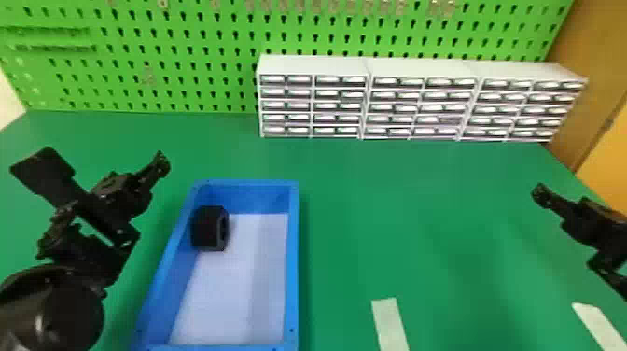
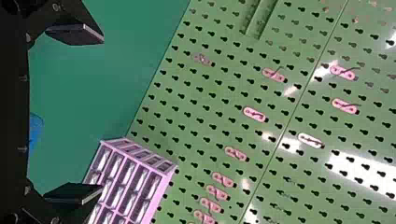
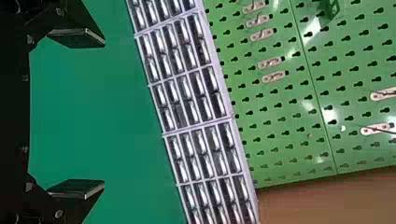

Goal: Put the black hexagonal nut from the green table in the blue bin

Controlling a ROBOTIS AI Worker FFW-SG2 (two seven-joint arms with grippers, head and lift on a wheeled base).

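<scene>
Head view: green table meets pegboard; left gripper and right gripper wide.

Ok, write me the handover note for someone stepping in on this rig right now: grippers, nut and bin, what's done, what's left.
Left gripper: open, nothing between its fingers, to the left of the bin.
Right gripper: open and holding nothing, off to the right, well apart from the bin.
Black nut: inside the blue bin, by its left wall toward the far end. The bin sits on the green table.
Done: the nut is in the bin and released.
Left: no placing remains; at most, probably just park the arms.
</scene>
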